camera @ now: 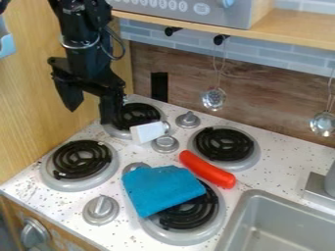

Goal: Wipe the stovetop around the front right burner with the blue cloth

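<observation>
Speckled counter [157,157], grey sink [278,220] at its near right, black gripper [89,105] by the back left burner [138,113], fingers apart, blue cloth [160,188] partly over the front right burner [200,214], red tube [207,169] alongside, white block [148,132] at the back left burner's edge.

Black on the gripper [89,112] and the 4 burner coils [224,144]; plain white on the block [148,132]; bright teal-blue on the cloth [160,187]; vivid orange-red on the long rounded object [206,169]; white with brown specks on the countertop [281,158] (a fine, scattered fleck); streaky brown grain on the back panel [262,100]; pale blue-grey on the tiles [272,62], lined lighter; honey-tan grain on the side wall [33,98]; grey on the sink [275,230].
</observation>
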Motion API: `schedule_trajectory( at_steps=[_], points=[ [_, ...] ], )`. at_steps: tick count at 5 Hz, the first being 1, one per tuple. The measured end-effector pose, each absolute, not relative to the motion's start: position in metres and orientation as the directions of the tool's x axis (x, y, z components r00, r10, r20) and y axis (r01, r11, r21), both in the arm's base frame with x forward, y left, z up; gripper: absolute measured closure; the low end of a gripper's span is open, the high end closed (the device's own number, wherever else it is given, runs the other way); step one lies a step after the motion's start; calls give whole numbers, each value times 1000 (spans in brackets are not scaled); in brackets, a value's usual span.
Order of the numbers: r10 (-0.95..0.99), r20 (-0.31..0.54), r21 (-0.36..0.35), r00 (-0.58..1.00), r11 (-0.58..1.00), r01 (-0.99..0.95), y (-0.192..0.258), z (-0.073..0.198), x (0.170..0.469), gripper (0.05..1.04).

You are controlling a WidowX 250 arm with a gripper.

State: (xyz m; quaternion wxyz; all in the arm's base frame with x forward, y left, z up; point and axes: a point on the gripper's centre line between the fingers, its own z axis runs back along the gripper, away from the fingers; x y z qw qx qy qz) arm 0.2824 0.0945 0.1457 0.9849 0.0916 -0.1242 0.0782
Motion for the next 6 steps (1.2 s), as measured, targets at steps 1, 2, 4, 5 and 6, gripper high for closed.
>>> schedule_trajectory(
  at_steps=[1,2,4,5,6],
  points=[
    [134,239,159,962,972,-175,94,139,281,82],
    [145,202,147,969,973,-177,93,122,283,82],
    [189,132,88,973,976,-202,85,88,282,82],
    [226,98,63,969,971,-232,82,72,282,82],
    [228,82,25,970,973,-231,67,58,288,82]
  ],
)
